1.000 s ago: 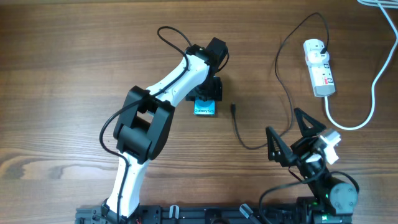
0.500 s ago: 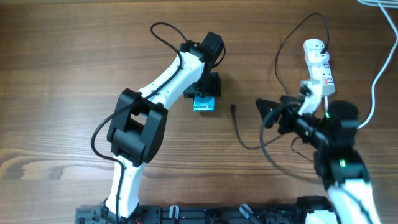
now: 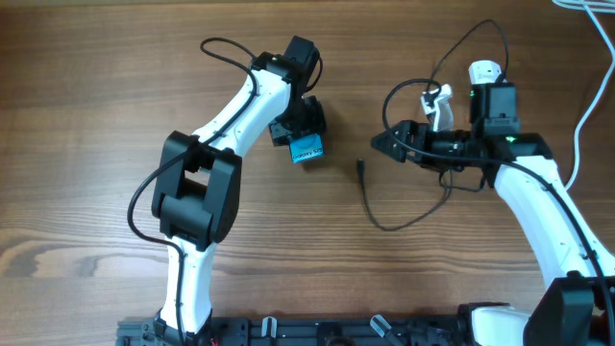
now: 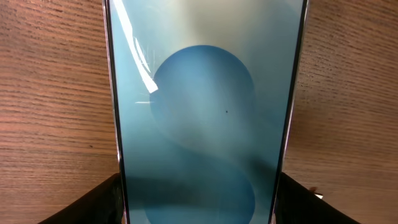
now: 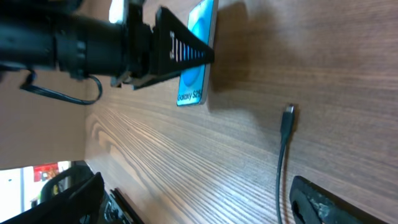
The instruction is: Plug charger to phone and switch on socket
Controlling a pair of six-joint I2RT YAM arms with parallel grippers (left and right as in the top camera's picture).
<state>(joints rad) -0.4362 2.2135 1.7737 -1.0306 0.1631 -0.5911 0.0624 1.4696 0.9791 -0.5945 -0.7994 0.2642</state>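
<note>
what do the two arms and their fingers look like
Both are white tubular links with chunky black joint housings. The left arm has a thin black cable looping off it; the right arm shows a green light near its wrist. The left fingers and right fingers are matte black.

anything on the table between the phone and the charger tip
Nothing: just bare tabletop between the phone and the charger tip, seen in the overhead and right wrist views.
</note>
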